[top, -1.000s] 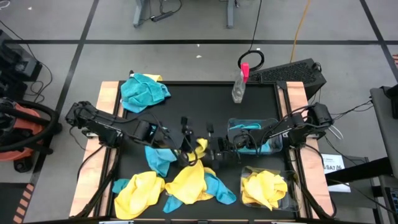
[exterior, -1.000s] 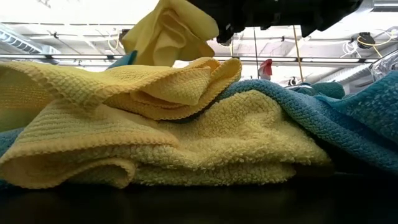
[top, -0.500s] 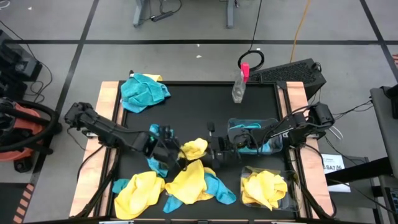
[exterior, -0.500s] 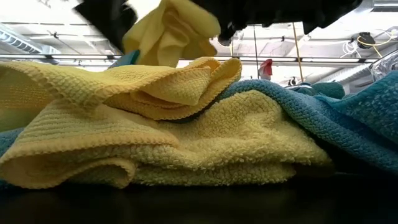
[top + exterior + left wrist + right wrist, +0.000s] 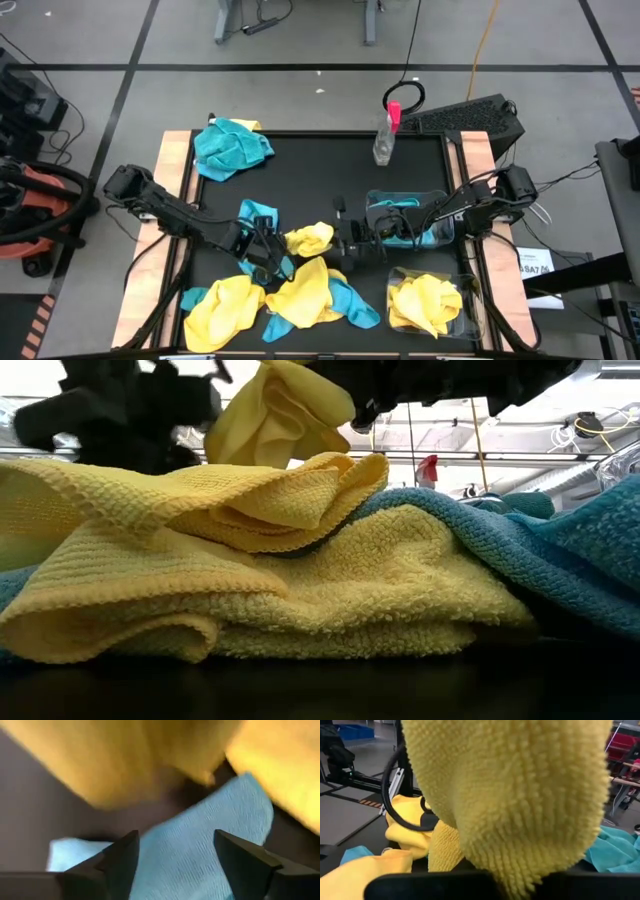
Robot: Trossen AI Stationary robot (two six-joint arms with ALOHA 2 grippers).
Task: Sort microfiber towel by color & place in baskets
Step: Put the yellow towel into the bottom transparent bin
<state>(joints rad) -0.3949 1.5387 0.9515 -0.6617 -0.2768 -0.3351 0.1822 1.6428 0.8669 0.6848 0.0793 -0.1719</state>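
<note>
Handover done: yellow towel held by right claw alone.

Right claw (image 5: 335, 240) clamped on a bunched yellow towel (image 5: 309, 238) lifted above mid-tabletop; left claw (image 5: 262, 256), a second ago at that same towel, now spread open, dropped back and low over a teal towel (image 5: 200, 855). Means the yellow one is free to travel to the near basket (image 5: 458, 316) already holding yellow cloth; far basket (image 5: 438, 200) holding teal. Counted: two baskets, two claws, one spray bottle (image 5: 386, 137). Loose on the black tabletop (image 5: 330, 170): roughly three teal towels and two yellow ones, overlapping, so exact tally uncertain.
</note>
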